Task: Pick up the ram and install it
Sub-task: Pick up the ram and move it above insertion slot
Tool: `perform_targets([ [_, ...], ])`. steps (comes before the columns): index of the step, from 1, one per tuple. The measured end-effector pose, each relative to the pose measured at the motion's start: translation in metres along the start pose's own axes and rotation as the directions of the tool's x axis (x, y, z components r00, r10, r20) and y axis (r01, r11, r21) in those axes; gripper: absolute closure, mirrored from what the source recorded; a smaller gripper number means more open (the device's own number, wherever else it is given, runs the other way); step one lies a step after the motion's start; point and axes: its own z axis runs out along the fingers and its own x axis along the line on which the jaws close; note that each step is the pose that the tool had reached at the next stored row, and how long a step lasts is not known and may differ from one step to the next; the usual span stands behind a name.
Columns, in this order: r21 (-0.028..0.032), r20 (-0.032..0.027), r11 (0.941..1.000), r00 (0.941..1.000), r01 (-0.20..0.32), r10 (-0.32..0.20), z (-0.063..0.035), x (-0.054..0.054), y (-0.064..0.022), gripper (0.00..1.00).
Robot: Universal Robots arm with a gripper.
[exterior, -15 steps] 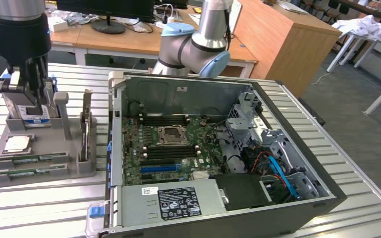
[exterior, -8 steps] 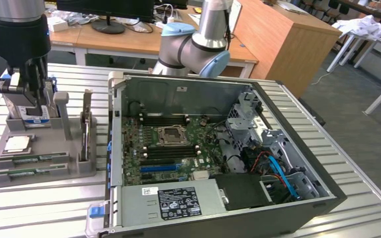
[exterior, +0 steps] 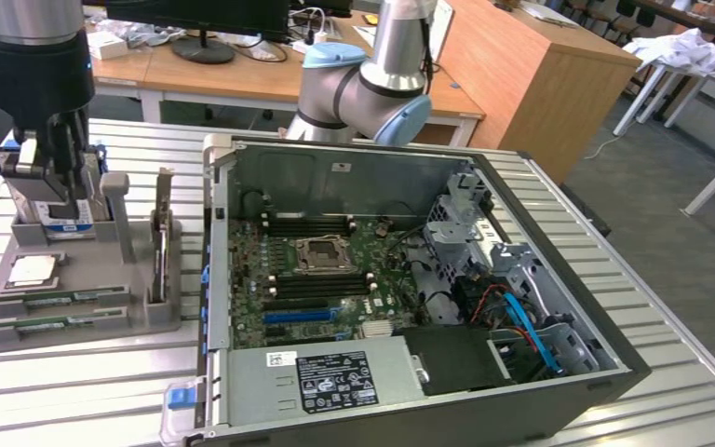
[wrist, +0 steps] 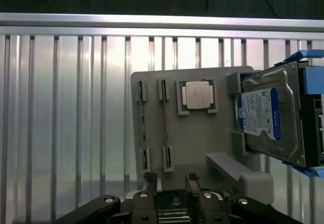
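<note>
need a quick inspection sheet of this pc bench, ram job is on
surface: slatted metal table carrying a grey holder and an open computer case
job's things: two ram sticks seated in the holder's slots, not yet picked; motherboard exposed in the case
clutter: hard drive standing in the holder; processor chip beside the ram
grippers: gripper open and empty, above the holder, near the hard drive
cables: blue cable inside the case, towards the exterior view's right
surroundings: desk and wooden cabinet behind the table
</note>
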Motion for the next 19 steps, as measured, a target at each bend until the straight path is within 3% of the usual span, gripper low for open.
perform_targets([
  [19,0.0000,0.0007,1.0000,1.0000,0.000,0.000,0.0060,0.0004,0.0009,0.64],
])
